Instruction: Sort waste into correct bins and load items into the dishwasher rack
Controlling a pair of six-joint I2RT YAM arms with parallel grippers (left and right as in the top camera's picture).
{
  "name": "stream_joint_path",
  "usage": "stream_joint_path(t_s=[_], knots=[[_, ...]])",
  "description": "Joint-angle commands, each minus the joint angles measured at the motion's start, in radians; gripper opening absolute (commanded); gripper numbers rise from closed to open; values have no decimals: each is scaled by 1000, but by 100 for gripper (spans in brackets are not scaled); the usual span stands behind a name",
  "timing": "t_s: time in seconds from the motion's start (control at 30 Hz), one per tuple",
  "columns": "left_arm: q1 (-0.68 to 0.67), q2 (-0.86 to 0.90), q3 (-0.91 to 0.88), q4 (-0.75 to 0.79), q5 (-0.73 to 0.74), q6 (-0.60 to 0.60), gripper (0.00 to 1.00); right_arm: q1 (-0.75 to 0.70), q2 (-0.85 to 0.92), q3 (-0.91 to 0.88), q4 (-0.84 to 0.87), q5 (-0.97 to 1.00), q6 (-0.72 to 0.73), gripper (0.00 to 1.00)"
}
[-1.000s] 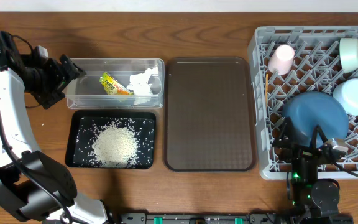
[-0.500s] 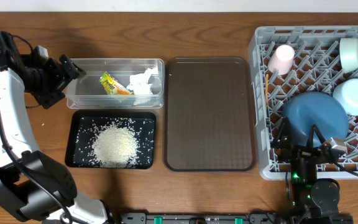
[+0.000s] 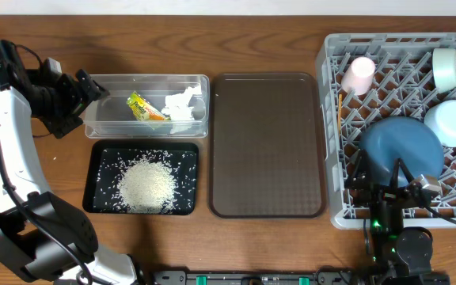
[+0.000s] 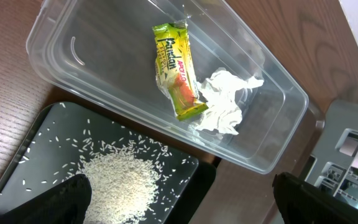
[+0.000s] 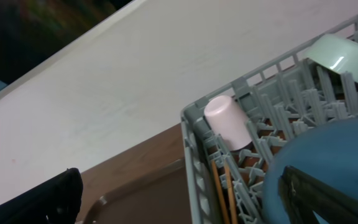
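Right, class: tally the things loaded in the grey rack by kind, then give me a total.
Plate: 1
Bowls: 2
Cup: 1
Chopsticks: 2
Total: 6

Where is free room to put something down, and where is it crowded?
The brown tray, between the black tray and the grey rack, is bare, as is the left half of the clear tub. Rice fills the black tray; the blue plate and bowls crowd the rack.
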Motion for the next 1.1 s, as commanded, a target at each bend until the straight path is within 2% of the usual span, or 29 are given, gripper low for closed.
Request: stream_joint_path(t_s=[0.0, 0.13, 0.33, 0.4, 0.7, 0.8, 0.9, 1.07], knots=[[3, -16, 22, -4, 1, 6, 96, -7, -7, -5, 6, -47, 35, 99], [3, -16, 22, -4, 1, 6, 96, -7, -7, -5, 109, -40, 19, 99], [3, -16, 22, -4, 1, 6, 96, -7, -11, -48, 367, -47, -205, 99], [3, -16, 22, -4, 1, 6, 96, -8, -26, -88, 389, -47, -249, 99], [3, -16, 22, -4, 1, 6, 96, -21, -58, -103, -57, -50, -389, 99], [3, -16, 22, -4, 1, 6, 96, -22, -57, -103, -49, -84, -578, 99], [3, -16, 22, -4, 1, 6, 96, -36, -57, -103, -48, -84, -675, 99], [3, -16, 22, -4, 1, 6, 96, -94, -57, -103, -47, -76, -654, 99]])
